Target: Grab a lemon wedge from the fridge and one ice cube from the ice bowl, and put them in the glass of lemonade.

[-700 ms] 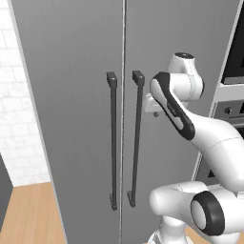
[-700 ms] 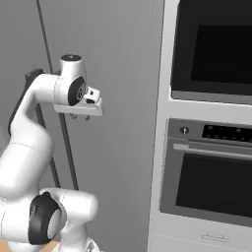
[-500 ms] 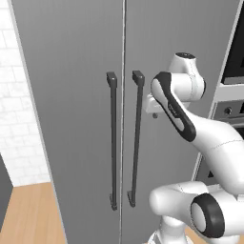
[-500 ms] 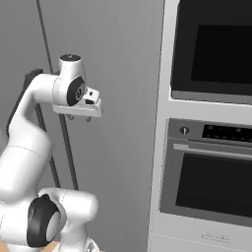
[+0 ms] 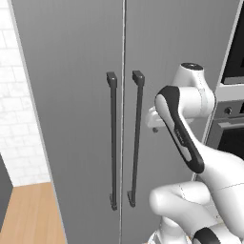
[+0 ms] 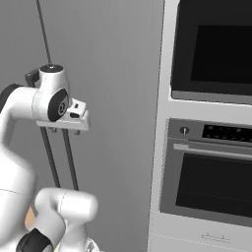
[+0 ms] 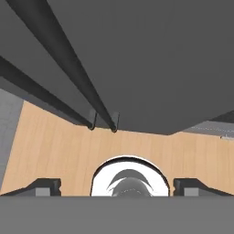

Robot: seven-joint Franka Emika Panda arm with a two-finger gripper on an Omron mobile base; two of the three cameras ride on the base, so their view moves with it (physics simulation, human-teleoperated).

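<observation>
Fridge shut, 2 handles untouched; gripper spread wide and empty, a little farther from the right handle than a moment ago.

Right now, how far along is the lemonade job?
Done: nothing that shows. The fridge has both doors shut.
In hand: the gripper is open and empty, beside the right door's handle, not yet on it.
Left: open the door, take the lemon wedge, then the ice cube, and drop both in the glass.
</observation>
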